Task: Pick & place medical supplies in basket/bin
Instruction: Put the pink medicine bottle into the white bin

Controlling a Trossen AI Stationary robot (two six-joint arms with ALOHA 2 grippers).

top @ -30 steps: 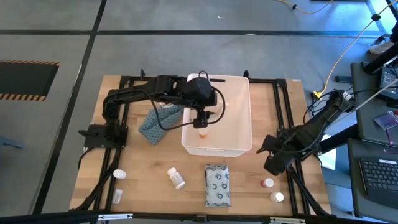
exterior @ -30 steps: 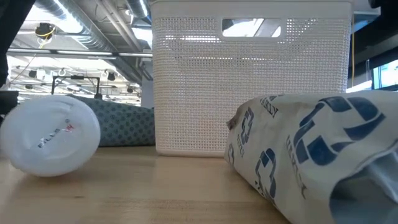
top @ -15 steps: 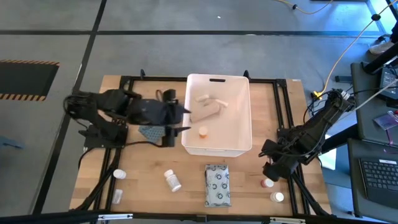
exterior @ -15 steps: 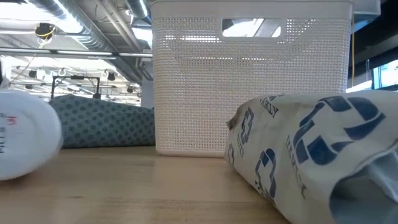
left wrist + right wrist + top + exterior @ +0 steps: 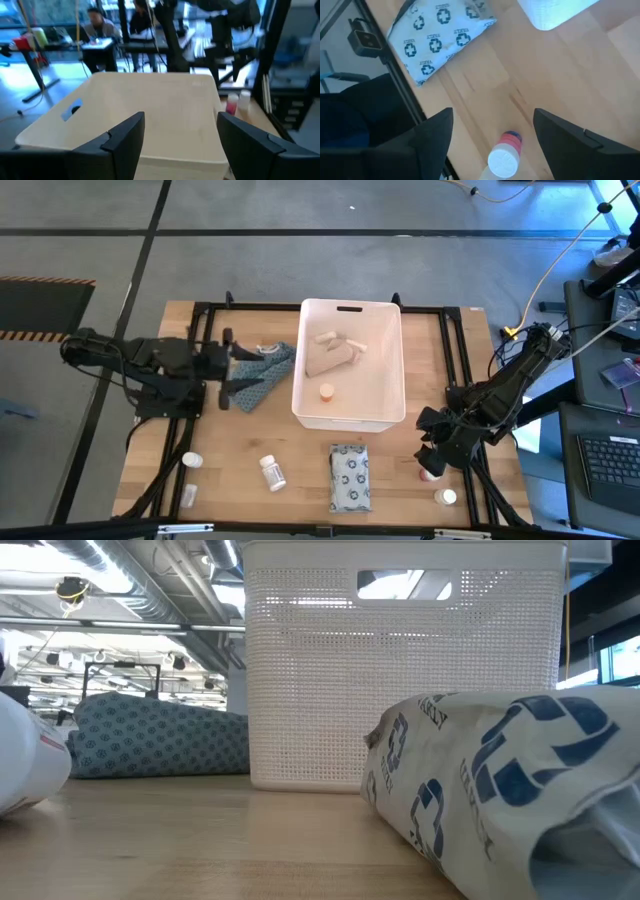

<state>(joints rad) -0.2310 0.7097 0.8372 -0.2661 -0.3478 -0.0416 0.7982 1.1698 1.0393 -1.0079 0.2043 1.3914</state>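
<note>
The white bin (image 5: 390, 330) stands mid-table and holds beige supplies (image 5: 331, 351) and an orange-capped piece (image 5: 326, 391). My left gripper (image 5: 230, 370) hangs open and empty to the bin's left, above a teal patterned pack (image 5: 262, 377), pointing level at the bin wall (image 5: 150, 115). My right gripper (image 5: 495, 145) is open, pointing down over a white-capped red bottle (image 5: 504, 157) near the table's right edge; its fingers stand either side of the bottle, above it. A cross-patterned pack (image 5: 349, 477) and a white bottle (image 5: 271, 472) lie on the table in front of the bin.
Another white bottle (image 5: 446, 497) lies near the right front corner, two small ones (image 5: 191, 461) (image 5: 189, 495) at the left front. A black frame (image 5: 450, 350) runs along the table's sides. People sit at desks beyond the table (image 5: 100, 25).
My left gripper has pulled back from above the bin toward the table's left edge, tipping from pointing down to level. The white bottle in front of the bin has rolled a little toward the left. My right gripper has tipped slightly over the white-capped red bottle.
</note>
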